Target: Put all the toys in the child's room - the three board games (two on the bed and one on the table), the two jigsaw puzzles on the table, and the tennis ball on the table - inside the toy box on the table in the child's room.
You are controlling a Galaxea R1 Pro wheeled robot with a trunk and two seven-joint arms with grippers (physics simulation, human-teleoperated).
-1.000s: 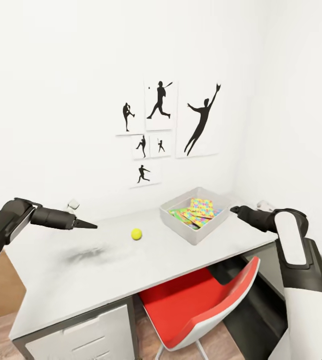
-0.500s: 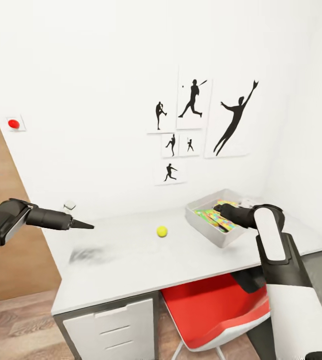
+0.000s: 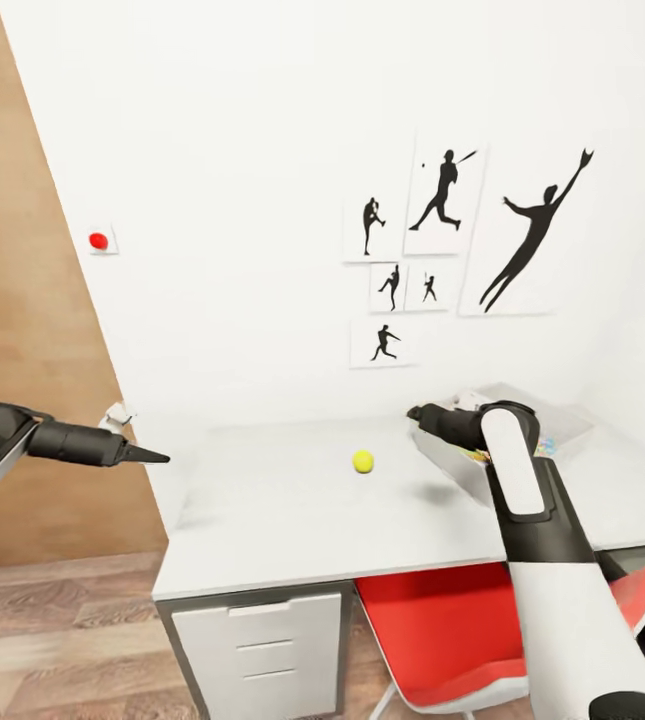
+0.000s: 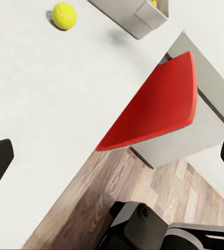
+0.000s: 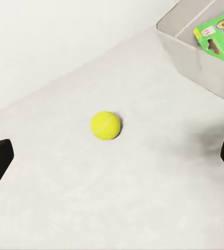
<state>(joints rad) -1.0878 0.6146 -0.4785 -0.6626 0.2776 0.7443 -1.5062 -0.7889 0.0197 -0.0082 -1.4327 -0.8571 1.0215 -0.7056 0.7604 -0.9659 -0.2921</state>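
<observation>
Tennis ball [image 3: 363,461] sits alone mid-table, well apart from both hands; toy box [image 3: 457,462] is at the table's right back corner, already holding colourful flat boxes, mostly hidden behind the right forearm in the head view. Right hand [image 3: 415,412] hovers above the table between ball and box, fingers spread wide and empty per the right wrist view, ball [image 5: 106,125] roughly centred between the tips. Left hand [image 3: 155,458] hangs off the table's left edge, also empty; its wrist view shows the fingers apart. Ball looks like the last item on the table, so the step in hand is probably the ball pick with the right hand. Suggest: descend straight with the ball centred, close slowly, since a round ball on a smooth top rolls off at any one-sided touch. Then lift clear of the box wall and release low inside. Table [image 3: 292,520] is plain white, smooth, drawers at left, red chair [image 3: 432,640] tucked under. White walls with black athlete silhouettes [image 3: 462,240], wood panel at left, wood floor.
</observation>
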